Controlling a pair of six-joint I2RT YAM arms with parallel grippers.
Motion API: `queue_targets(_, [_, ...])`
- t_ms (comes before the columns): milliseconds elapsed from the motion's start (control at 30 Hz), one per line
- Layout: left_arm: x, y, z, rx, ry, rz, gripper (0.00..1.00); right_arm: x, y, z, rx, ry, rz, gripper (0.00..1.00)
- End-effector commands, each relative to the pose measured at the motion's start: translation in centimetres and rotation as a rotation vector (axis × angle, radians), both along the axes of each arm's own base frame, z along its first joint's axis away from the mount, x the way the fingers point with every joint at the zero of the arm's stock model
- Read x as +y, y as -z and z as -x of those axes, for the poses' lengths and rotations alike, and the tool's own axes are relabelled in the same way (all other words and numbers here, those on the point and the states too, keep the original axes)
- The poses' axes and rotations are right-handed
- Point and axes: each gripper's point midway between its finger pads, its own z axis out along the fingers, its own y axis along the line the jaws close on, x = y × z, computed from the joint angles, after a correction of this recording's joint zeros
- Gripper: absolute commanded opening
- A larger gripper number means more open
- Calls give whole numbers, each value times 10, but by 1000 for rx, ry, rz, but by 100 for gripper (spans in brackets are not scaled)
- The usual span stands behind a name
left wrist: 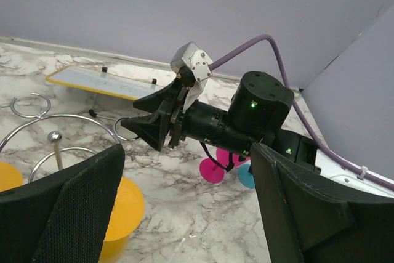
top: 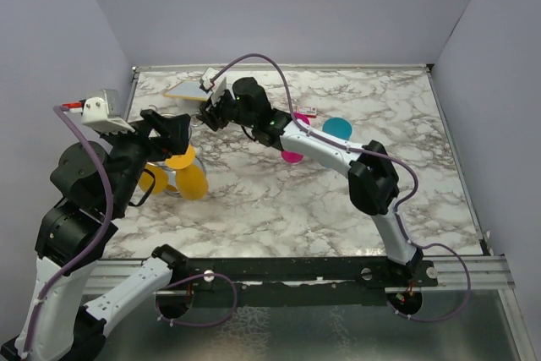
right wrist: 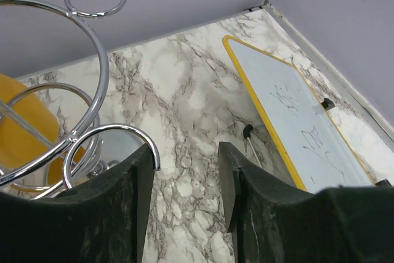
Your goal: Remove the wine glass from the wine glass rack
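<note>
The chrome wine glass rack (top: pixel 172 188) stands at the left of the table, with yellow wine glasses (top: pixel 193 182) hanging on its wire arms. My left gripper (top: pixel 179 134) is open and empty just above the rack; in the left wrist view (left wrist: pixel 188 152) its fingers spread wide, with the rack's wire arms (left wrist: pixel 37 121) and a yellow glass (left wrist: pixel 120 210) at lower left. My right gripper (top: pixel 205 116) is open and empty beside the rack's far side. In the right wrist view (right wrist: pixel 184 152) a chrome hook (right wrist: pixel 108 129) ends right at its left finger, with a yellow glass (right wrist: pixel 24 127) behind the wires.
A yellow-edged whiteboard (top: pixel 186 89) lies at the back left, close behind my right gripper, with a small marker (right wrist: pixel 249 137) beside it. A pink glass (top: pixel 292 155) and a teal glass (top: pixel 336 128) sit under my right forearm. Grey walls enclose the table.
</note>
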Motion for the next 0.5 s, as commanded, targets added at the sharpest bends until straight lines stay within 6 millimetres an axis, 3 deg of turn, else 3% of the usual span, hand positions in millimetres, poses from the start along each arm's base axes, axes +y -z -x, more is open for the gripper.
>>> queue_targets(0, [-1,-4,-1,-15,4,17,86,-3,-27,14,-12,-62,-33,51])
queue_targets(267, [-11,4,-6,13,35,1,86,-29,-36,29,47,-22,15,66])
queue_targets(467, [-24,14,-12,56,81,-11,86,-43,-30,25,44,22,62,68])
